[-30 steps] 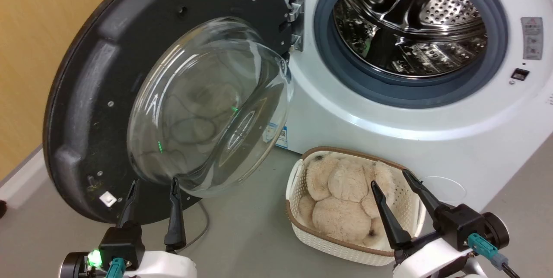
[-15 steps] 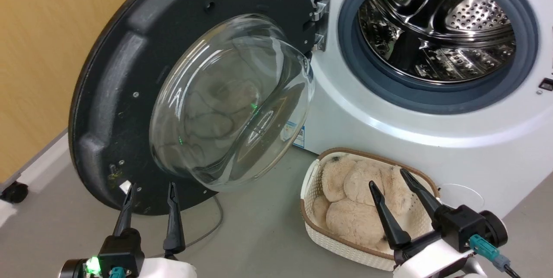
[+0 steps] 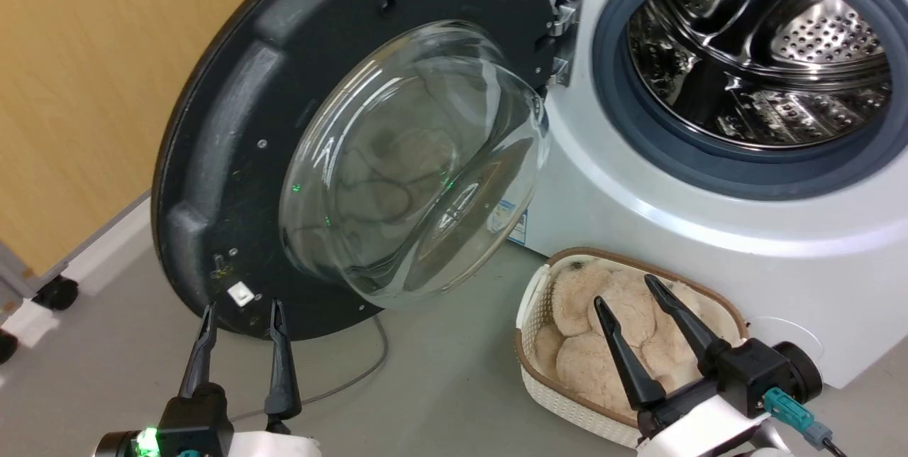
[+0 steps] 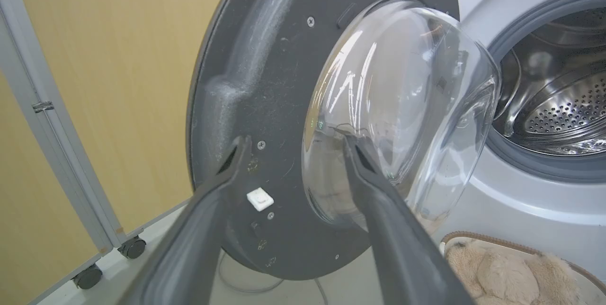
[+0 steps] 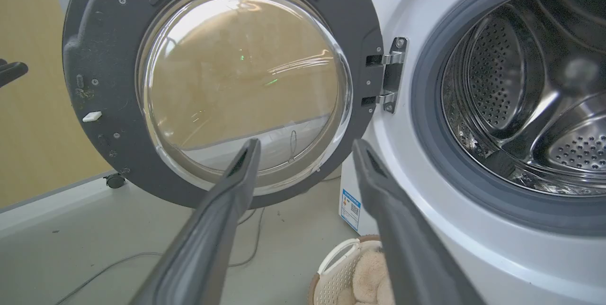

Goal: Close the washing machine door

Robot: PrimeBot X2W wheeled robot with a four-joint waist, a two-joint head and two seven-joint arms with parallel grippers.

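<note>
The washing machine door (image 3: 234, 123) is hanging open just beyond the left end effector (image 3: 241, 306). Its fingers are sitting apart, holding nothing.

Yellow wood-grain wall (image 3: 71, 88); grey floor (image 3: 440, 393); grey castered frame (image 4: 64, 153); loose cable (image 3: 384, 345).

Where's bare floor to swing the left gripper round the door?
Bare floor runs between the door and the basket, with a thin cable at its left; more lies left of the door, toward the wall. Crowded: the basket sits close to the washer, right gripper by it.
</note>
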